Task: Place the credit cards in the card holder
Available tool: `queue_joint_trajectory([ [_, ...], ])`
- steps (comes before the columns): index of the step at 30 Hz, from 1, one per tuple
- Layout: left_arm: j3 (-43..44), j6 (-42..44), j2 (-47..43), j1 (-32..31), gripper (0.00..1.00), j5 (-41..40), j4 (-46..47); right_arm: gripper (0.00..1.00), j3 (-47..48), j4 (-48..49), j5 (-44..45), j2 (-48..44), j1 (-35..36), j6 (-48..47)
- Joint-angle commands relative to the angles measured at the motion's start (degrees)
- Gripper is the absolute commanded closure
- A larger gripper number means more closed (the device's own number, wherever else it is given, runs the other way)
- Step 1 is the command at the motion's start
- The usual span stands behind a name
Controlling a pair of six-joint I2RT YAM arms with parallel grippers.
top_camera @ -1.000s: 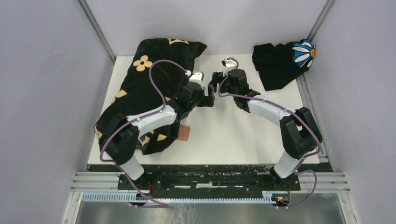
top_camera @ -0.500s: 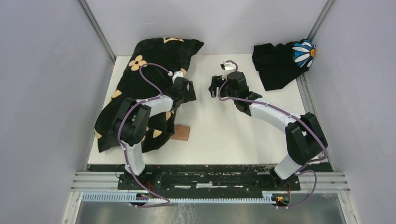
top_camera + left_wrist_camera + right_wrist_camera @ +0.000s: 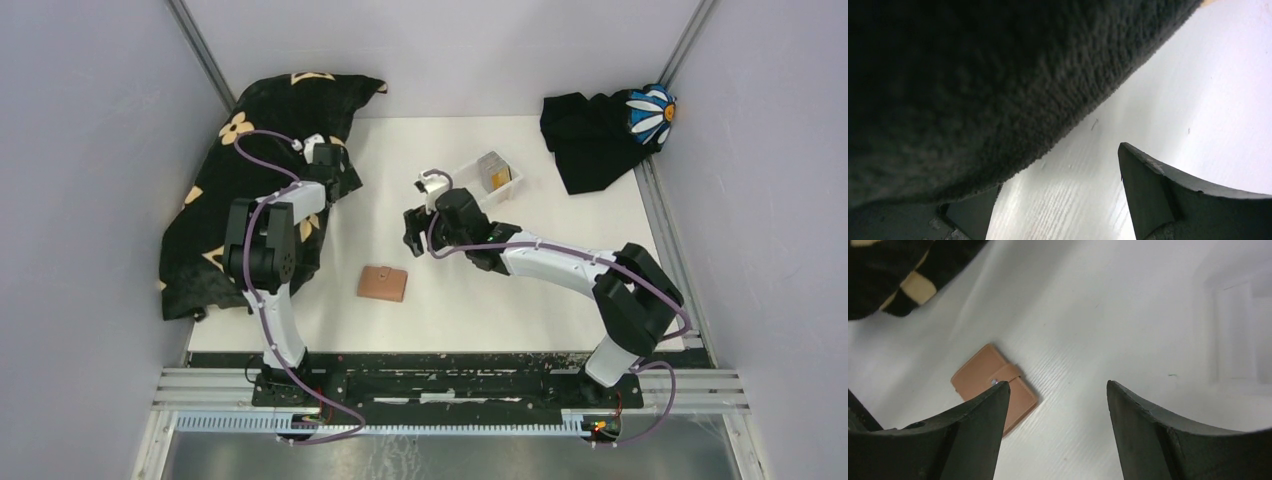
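The card holder [image 3: 383, 283] lies closed and flat on the white table [image 3: 480, 300], in the near left-centre, with its snap strap on top. It touches nothing. The credit cards [image 3: 493, 170] sit bunched in a small white tray [image 3: 468, 178] farther back and to the right, well apart from the holder (their colours are hard to tell from above).

The right gripper [image 3: 1058, 385] hangs over the table between the tray and the holder, its jaws spread wide and empty. In its wrist view one finger [image 3: 973, 430] overlaps a corner of the holder, and the tray shows as a pale blur at the right edge.

The left gripper [image 3: 1058, 175] is at the inner edge of a black blanket [image 3: 250, 190] with cream flower shapes, which covers the left side of the table and spills over its edge. Its jaws are apart, with bare table showing between them. The fuzzy fabric fills most of that wrist view and drapes down to one finger.

In the far right corner lies a black cloth [image 3: 585, 135] with a blue and white daisy [image 3: 651, 112].
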Motion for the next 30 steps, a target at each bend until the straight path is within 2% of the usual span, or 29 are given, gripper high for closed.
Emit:
queue_joint_trajectory([
  [1,3.08,2.05,0.16,2.50,0.09,1.62,-1.78,0.22,0.77,-0.39,0.36,1.02,2.74,1.28],
  [8,0.45,-0.88,-6.04,-0.26,0.08,7.74,-0.30,0.20,-0.94,1.31,-3.48,4.22,4.56,4.83],
  [17,-6.01,-5.36,-14.01,-6.62,0.06,5.37,-2.10,0.19,-1.59,2.98,-5.76,8.41,5.78,6.08],
  [30,-23.47,-17.60,-26.04,-11.96,0.06,-2.04,2.20,0.19,-2.03,6.18,-8.15,12.29,5.91,8.54],
])
